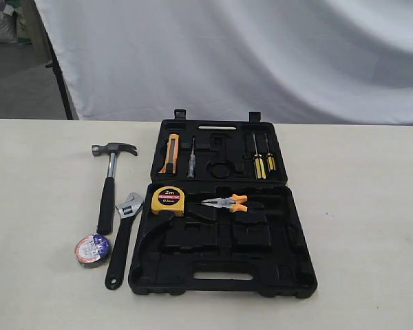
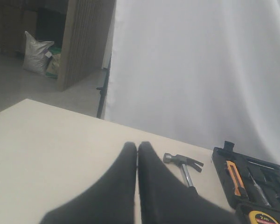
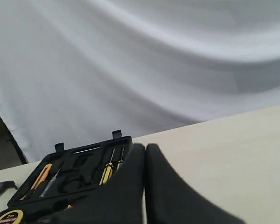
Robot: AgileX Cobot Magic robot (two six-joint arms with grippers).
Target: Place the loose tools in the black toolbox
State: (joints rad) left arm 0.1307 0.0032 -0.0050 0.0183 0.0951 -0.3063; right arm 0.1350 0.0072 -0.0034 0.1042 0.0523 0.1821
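Note:
The black toolbox [image 1: 296, 275] lies open on the table, both halves flat. Left of it lie the claw hammer [image 1: 109, 184], the adjustable wrench [image 1: 122, 237] and the small black tape roll [image 1: 92, 249]. Neither arm shows in the exterior view. My left gripper [image 2: 137, 146] is shut with nothing in it, above the table short of the hammer [image 2: 183, 164]. My right gripper [image 3: 145, 148] is also shut and holds nothing, high above the table, well short of the toolbox [image 3: 79, 164] and to its right. The wrench and tape roll are hidden in both wrist views.
Inside the box sit a yellow tape measure [image 1: 167, 200], orange-handled pliers [image 1: 226, 203], two yellow screwdrivers [image 1: 263, 163], a tester pen [image 1: 191, 163] and an orange knife [image 1: 170, 154]. A white sheet [image 1: 261, 55] hangs behind the table's far edge.

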